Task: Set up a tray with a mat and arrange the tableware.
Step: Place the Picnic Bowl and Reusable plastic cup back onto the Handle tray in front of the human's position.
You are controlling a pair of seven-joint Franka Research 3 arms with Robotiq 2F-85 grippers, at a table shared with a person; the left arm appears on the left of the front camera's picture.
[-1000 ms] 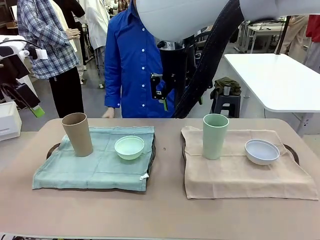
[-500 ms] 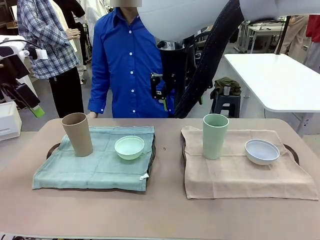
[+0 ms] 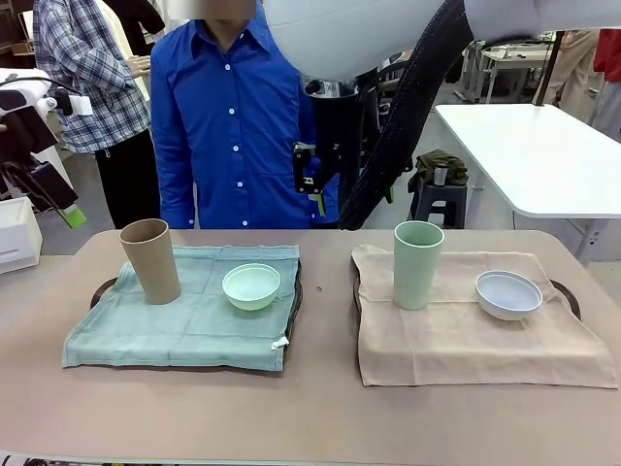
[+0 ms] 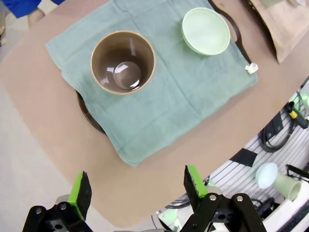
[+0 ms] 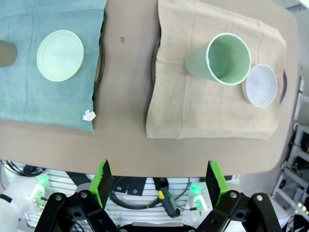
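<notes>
the tan cup (image 3: 150, 260) stands upright on a teal cloth mat (image 3: 184, 325) that covers a dark tray (image 3: 101, 290) on the robot's left half of the brown table (image 3: 310, 417), with the mint-green bowl (image 3: 251, 286) just beside it on the same mat. on the right half, the pale green cup (image 3: 417, 264) stands upright on a beige cloth mat (image 3: 466, 340) over a second dark tray (image 3: 568, 294), and the white bowl (image 3: 507, 294) sits near it on that mat. the left gripper (image 4: 135, 186) hangs high above the near table edge, fingers spread wide and grasping nothing. the right gripper (image 5: 161, 182) likewise hovers above the near edge, fingers released and empty. a person in a blue shirt (image 3: 233, 116) stands at the far side of the table, behind the teal mat.
</notes>
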